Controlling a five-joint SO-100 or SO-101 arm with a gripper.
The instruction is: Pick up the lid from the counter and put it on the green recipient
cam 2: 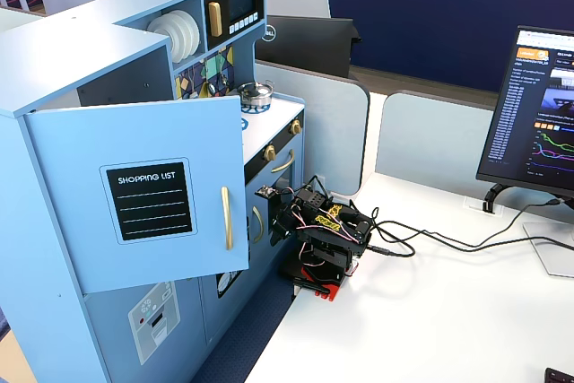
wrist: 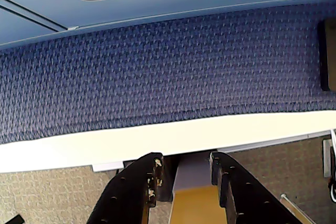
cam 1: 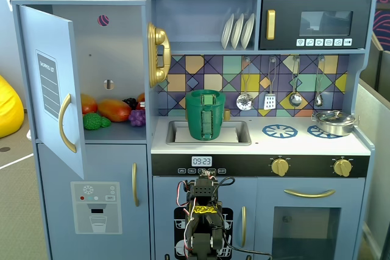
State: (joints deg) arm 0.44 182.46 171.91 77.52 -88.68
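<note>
Fridge compartment [cam 1: 106, 59]: door [cam 1: 52, 83] swung open at 9 o'clock of the toy kitchen in a fixed view; inside, on the shelf, an orange fruit [cam 1: 114, 110], a green vegetable [cam 1: 92, 121], purple grapes [cam 1: 138, 117].
Sink [cam 1: 239, 132]: sunk in the white counter [cam 1: 256, 145], left of centre; the green pot stands in it.
Green pot [cam 1: 205, 114]: upright, ribbed strap handle facing the camera; the lid [cam 1: 205, 94] sits on its rim, knob at the centre.
Plate rack [cam 1: 237, 30]: upper shelf, three white plates on edge.
Silver pot [cam 1: 334, 121]: on the right blue burner [cam 1: 320, 131], at 3 o'clock of the green pot, well apart; its own lid on.
Arm [cam 1: 204, 211]: folded low in front of the cabinet, at 6 o'clock of the green pot, well below counter level and well apart from pot and lid; in another fixed view it sits on the white table [cam 2: 448, 311] beside the kitchen.
Gripper [wrist: 184, 169]: wrist view, entering from 6 o'clock; fingers parted, nothing between them, blue carpet [wrist: 157, 72] beyond.
</note>
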